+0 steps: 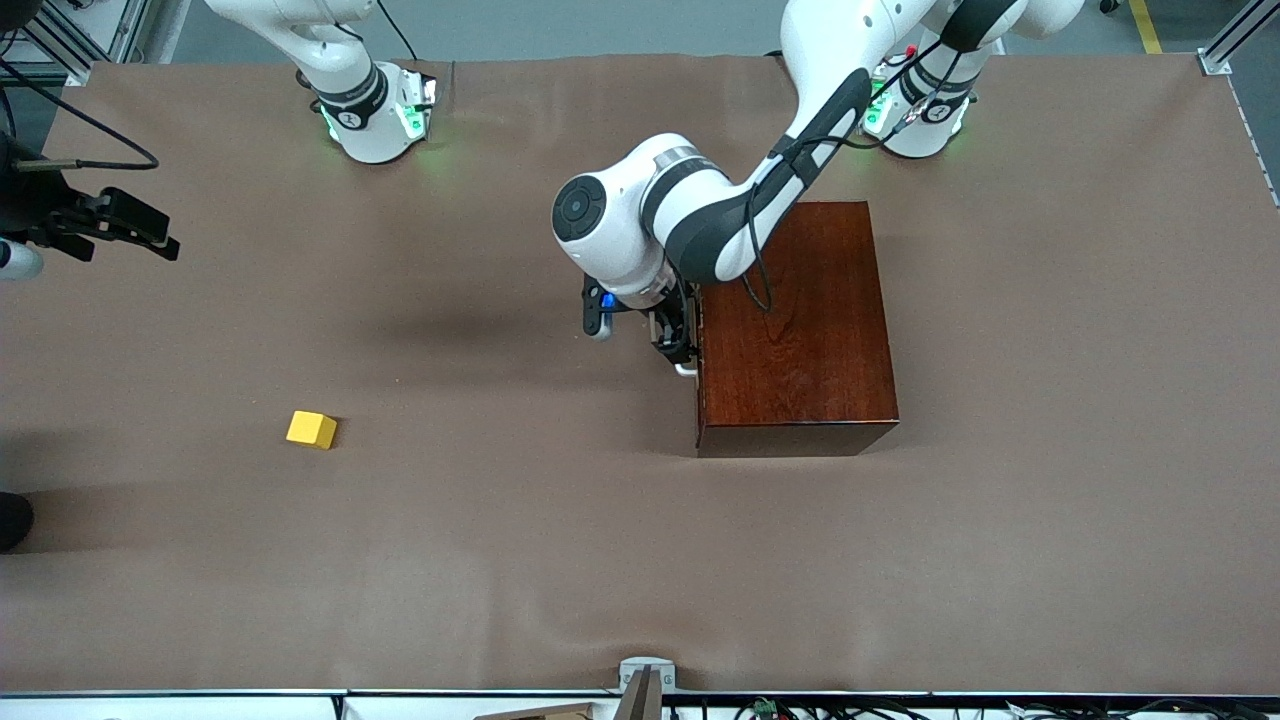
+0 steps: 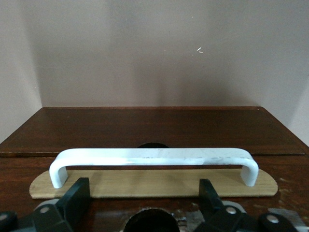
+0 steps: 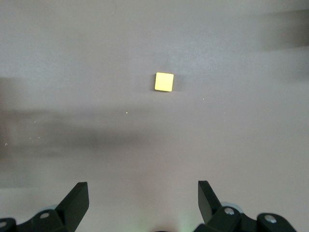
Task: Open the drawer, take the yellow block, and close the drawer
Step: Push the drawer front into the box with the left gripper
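Observation:
The dark reddish-brown wooden box [image 1: 795, 325] stands mid-table with its drawer [image 2: 154, 191] shut. The drawer's white handle [image 2: 153, 157] faces the right arm's end of the table. My left gripper [image 1: 682, 345] is right at that handle. In the left wrist view this gripper [image 2: 144, 198] is open, its fingers [image 2: 79, 195] just short of the bar with nothing between them. The yellow block [image 1: 312, 429] lies on the brown table, toward the right arm's end and nearer the front camera than the box. My right gripper [image 1: 160, 235] waits open, high over the table; the block [image 3: 164, 81] shows well ahead of it.
The whole table top is smooth and brown. A small metal mount [image 1: 645, 680] sits at the table's edge nearest the front camera. A dark object [image 1: 12, 520] pokes in at the right arm's end.

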Motion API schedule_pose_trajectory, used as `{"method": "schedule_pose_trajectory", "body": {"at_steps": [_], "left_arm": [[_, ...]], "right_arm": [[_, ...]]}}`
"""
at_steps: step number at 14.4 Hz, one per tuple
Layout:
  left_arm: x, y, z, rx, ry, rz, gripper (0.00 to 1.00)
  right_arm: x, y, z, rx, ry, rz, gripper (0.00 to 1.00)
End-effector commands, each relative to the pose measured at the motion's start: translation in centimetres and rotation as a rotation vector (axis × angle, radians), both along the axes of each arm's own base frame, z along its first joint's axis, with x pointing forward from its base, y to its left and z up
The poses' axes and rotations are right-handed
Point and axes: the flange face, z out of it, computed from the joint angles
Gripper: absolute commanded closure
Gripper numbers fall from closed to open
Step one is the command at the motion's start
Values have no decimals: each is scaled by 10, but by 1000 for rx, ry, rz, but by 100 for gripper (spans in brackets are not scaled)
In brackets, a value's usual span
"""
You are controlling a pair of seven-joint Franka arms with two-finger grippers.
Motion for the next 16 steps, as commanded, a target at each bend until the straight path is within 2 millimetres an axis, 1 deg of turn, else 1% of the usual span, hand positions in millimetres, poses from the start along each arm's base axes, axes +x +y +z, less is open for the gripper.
{"method": "schedule_pose_trajectory", "body": {"at_steps": [1,2,4,5,6,7,8,9,11,12,13,14,15,16], "left_arm": [[0,14,16,51,-20,-3,0],[-2,12,14,49,-22,2,0],[-1,6,18,9,-61,53,0],[1,-1,24,-40,-109,103,0],[2,-6,32,-77,-153,174,0],[3,-8,48,-113,-206,262,0],[1,-9,68,-147,-260,364,0],[0,-8,89,-175,-305,460,0],[-1,2,131,-230,-357,627,0],[4,17,160,-266,-347,703,0],[21,49,187,-284,-325,801,0],[36,80,208,-294,-305,872,0],[52,118,228,-293,-288,949,0],[62,151,244,-280,-286,1005,0]], "right_arm": [[-7,9,4,-22,-10,-31,0],[-6,11,4,-42,-16,-28,0],[-6,11,4,-59,-18,-22,0],[-5,11,3,-59,-17,-16,0],[-5,7,3,-58,-15,-16,0],[-4,2,2,-58,-15,-24,0],[-4,1,5,-47,-22,-30,0],[-4,5,11,-52,-29,-21,0],[0,7,3,-52,-15,-19,0],[1,6,3,-52,-15,-21,0],[2,8,3,-50,-19,-18,0],[2,9,2,-48,-20,-16,0],[2,11,1,-47,-15,-13,0],[2,12,3,-44,-18,-11,0]]}}
